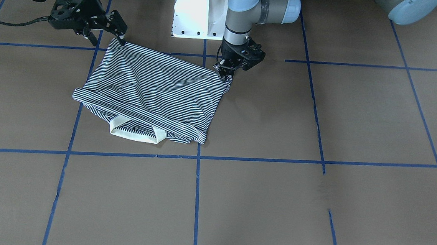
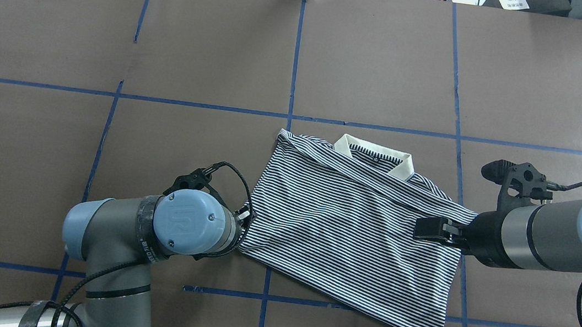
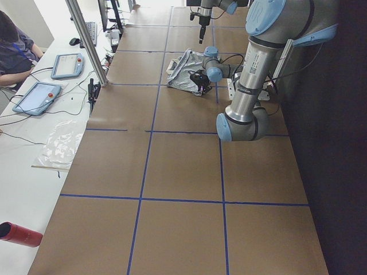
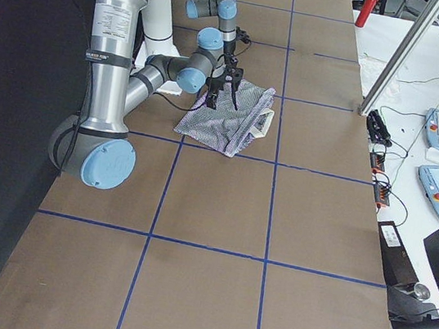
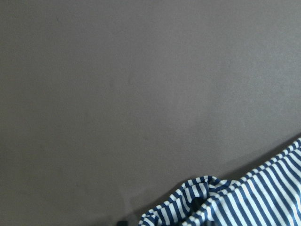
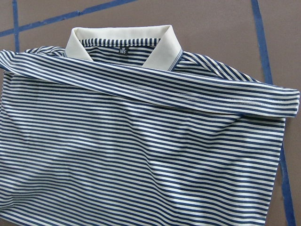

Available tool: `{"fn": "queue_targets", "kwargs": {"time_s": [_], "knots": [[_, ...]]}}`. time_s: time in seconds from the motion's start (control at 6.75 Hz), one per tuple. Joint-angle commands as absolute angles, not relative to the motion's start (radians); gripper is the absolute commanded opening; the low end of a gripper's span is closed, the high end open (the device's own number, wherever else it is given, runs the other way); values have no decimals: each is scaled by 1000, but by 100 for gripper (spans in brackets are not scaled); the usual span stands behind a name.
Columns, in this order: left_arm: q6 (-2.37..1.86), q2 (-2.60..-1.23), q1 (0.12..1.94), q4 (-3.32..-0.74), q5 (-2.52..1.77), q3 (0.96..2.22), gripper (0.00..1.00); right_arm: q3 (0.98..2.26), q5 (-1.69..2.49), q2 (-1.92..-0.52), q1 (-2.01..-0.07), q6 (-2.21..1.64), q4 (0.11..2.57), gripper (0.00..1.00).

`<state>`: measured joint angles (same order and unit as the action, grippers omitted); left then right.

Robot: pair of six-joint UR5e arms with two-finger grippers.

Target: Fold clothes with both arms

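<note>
The striped polo shirt (image 1: 151, 91) (image 2: 349, 232) (image 6: 141, 150) lies folded into a rough rectangle on the brown table. Its white collar (image 2: 375, 154) (image 1: 137, 134) points away from the robot. My left gripper (image 1: 225, 76) is low at the shirt's near-left corner and closing on a bunched bit of striped cloth (image 5: 235, 202). In the overhead view its wrist hides the fingers. My right gripper (image 1: 108, 42) (image 2: 419, 227) hovers above the shirt's right edge with its fingers spread and nothing between them. The right wrist view shows most of the shirt from above.
The white pedestal base (image 1: 199, 9) stands just behind the shirt. Blue tape lines (image 1: 196, 197) grid the brown table. Beyond the table edge, a bench holds tablets (image 3: 40, 94) and a person (image 3: 14, 46) sits there. A metal post (image 3: 86, 40) rises at that edge.
</note>
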<state>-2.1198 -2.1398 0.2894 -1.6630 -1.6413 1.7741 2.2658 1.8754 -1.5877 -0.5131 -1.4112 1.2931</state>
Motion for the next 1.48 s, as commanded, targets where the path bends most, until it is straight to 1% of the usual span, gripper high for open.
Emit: {"fn": "queue_targets", "kwargs": {"time_s": [0.0, 0.44, 0.59, 0.74, 1.04, 1.19, 1.33], "knots": [[-2111, -2140, 331, -1663, -1643, 1781, 0, 2264, 1873, -1588, -514, -1411, 1293, 100], [-2044, -2141, 467, -1666, -1640, 1761, 0, 2264, 1875, -1589, -514, -1411, 1293, 100], [-1995, -2146, 535, -1696, -1638, 1711, 0, 2263, 1873, -1589, -515, -1411, 1293, 100], [-1902, -2187, 601, -1786, -1620, 1622, 0, 2263, 1871, -1591, -518, -1411, 1293, 100], [-1777, -2308, 678, -2033, -1600, 1309, 0, 2263, 1864, -1586, -534, -1410, 1292, 100], [-1717, -2382, 684, -2163, -1545, 1143, 0, 2249, 1867, -1548, -547, -1405, 1293, 100], [-1619, -2434, 686, -2251, -1505, 1049, 0, 2226, 1864, -1507, -554, -1405, 1301, 100]]}}
